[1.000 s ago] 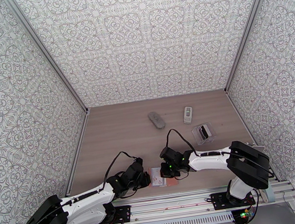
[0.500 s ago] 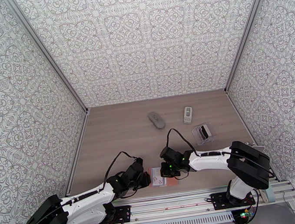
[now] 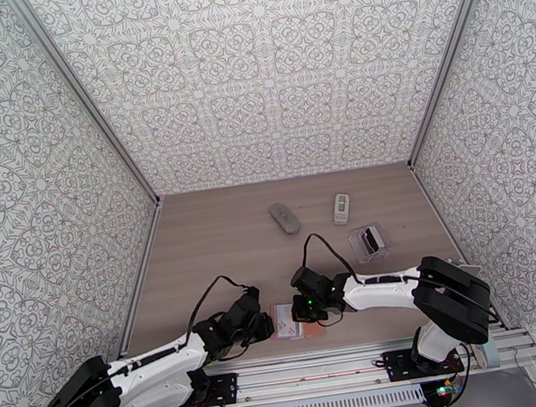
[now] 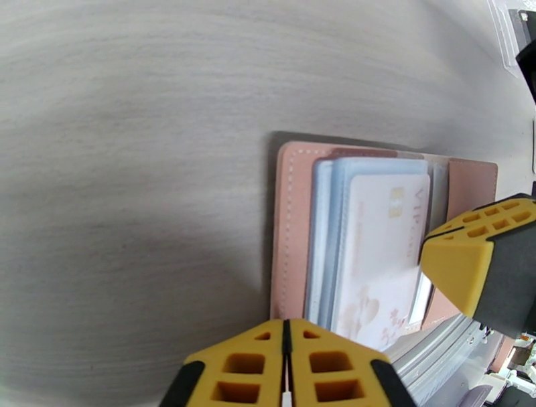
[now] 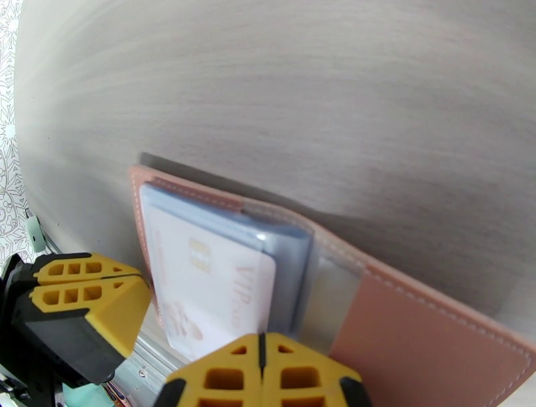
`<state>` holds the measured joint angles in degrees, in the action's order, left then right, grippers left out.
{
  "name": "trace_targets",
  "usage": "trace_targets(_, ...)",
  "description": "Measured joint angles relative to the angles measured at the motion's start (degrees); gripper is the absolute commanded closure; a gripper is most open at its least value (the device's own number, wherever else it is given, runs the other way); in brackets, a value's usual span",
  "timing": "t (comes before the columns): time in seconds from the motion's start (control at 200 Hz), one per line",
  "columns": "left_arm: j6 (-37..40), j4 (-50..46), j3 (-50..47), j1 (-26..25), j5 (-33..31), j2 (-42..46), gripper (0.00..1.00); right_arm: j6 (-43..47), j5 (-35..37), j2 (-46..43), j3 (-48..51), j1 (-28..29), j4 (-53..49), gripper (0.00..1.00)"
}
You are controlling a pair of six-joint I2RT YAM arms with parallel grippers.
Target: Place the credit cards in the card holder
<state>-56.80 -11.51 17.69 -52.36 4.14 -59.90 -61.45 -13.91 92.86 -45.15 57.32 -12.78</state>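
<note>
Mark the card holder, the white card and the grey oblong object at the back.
card holder (image 4: pixel 291 221), left wrist view, pink stitched left flap.
white card (image 4: pixel 378 254), left wrist view, middle of its face.
grey oblong object (image 3: pixel 285 218), top external view, its middle.

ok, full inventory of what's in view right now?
card holder: 1, pink, lying open at the table's near edge, between the grippers
white card: 1, white with VIP lettering, in the holder's clear sleeves
grey oblong object: 1, grey, far middle of table
small device: 1, silver-white, right of the grey object
clear box: 1, transparent, something dark inside, right side
table: 1, light wood
walls: 3, grey-white pattern
left gripper: 1, yellow-black, shut, at holder's left edge
right gripper: 1, yellow-black, shut, by holder's right part
</note>
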Motion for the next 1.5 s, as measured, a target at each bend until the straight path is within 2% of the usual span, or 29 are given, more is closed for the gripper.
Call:
trace_targets(0.625, 0.5, -0.8, 1.4, 0.0, 0.1, 1.4, 0.77, 0.5, -0.1, 1.4, 0.0, 0.0, 0.3, 1.0)
trace_targets(1.5, 1.4, 5.2, 3.2, -0.3, 2.6, -6.0, 0.76, 0.9, -0.2, 1.8, -0.4, 0.0, 0.2, 1.0)
